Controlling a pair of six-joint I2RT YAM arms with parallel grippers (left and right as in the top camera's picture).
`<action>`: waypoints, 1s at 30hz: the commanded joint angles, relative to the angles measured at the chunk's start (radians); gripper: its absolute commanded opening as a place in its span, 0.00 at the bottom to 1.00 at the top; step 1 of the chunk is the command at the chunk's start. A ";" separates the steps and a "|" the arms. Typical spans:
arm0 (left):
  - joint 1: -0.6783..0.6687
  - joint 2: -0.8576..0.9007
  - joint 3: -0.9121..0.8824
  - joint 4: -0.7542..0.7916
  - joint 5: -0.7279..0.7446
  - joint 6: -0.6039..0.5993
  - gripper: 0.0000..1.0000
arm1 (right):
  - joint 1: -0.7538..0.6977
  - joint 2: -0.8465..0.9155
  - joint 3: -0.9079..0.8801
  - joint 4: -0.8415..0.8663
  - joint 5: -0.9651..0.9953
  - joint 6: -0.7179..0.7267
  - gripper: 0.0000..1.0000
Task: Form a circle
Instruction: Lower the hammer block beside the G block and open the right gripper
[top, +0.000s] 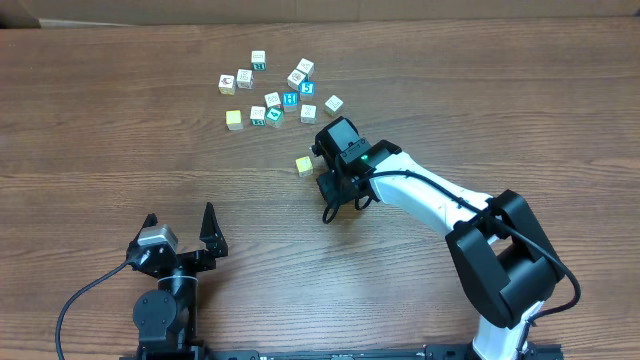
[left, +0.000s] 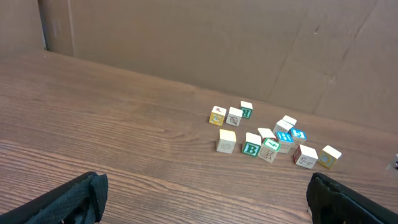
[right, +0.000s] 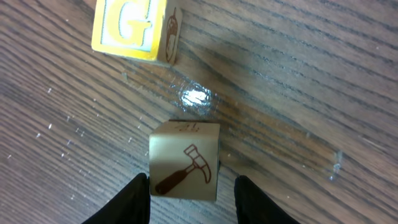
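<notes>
Overhead, left to right: the left gripper (top: 180, 215) is held above the table (top: 90, 130), jaws spread fully, holding nothing; up the middle lies the loose bunch of cubes (top: 272, 95); below and right of it the circle (top: 304, 165) is barely begun, with one yellow cube showing just beside the right arm. Right wrist view gives the detail; the yellow G cube (right: 130, 28) lies upper left; the hammer cube (right: 185, 169) stands near it, apart, between the jaws of the right gripper (right: 193, 196), which are partly open with a sliver of gap on one side; no firm hold yet. The step, I judge, is positioning this cube; next, a gentle squeeze and a short shift beside the G.
</notes>
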 joint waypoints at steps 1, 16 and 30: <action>-0.005 -0.010 -0.003 0.001 0.002 0.023 1.00 | -0.005 0.022 -0.010 0.009 -0.001 0.002 0.41; -0.005 -0.010 -0.003 0.001 0.002 0.023 0.99 | -0.005 0.022 -0.003 0.024 -0.013 0.002 0.28; -0.005 -0.010 -0.003 0.001 0.002 0.023 0.99 | -0.005 0.022 -0.003 0.113 -0.015 -0.001 0.28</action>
